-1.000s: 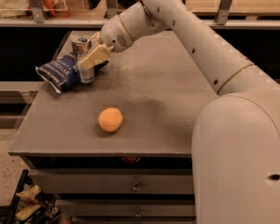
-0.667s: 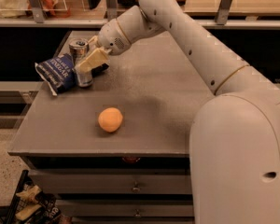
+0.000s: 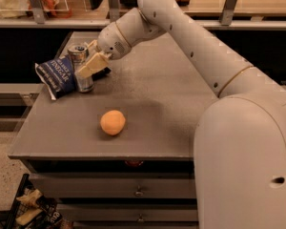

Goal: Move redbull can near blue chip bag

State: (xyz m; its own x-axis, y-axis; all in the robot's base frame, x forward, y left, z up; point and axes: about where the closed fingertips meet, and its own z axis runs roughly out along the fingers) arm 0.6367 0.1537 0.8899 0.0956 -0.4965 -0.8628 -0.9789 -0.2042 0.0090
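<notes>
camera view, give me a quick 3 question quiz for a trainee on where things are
1. True or false: the can stands upright right beside the bag.
2. Which lies nearest the table's front edge? A ball B can C bag
3. Fill in: the claw, at the far corner by the bag, is closed around the ___.
Key: 1 true; 2 A; 3 can.

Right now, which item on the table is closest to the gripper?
The redbull can: the gripper has its fingers closed on it. The blue chip bag lies beside it; the orange ball sits apart, near the front edge.
</notes>
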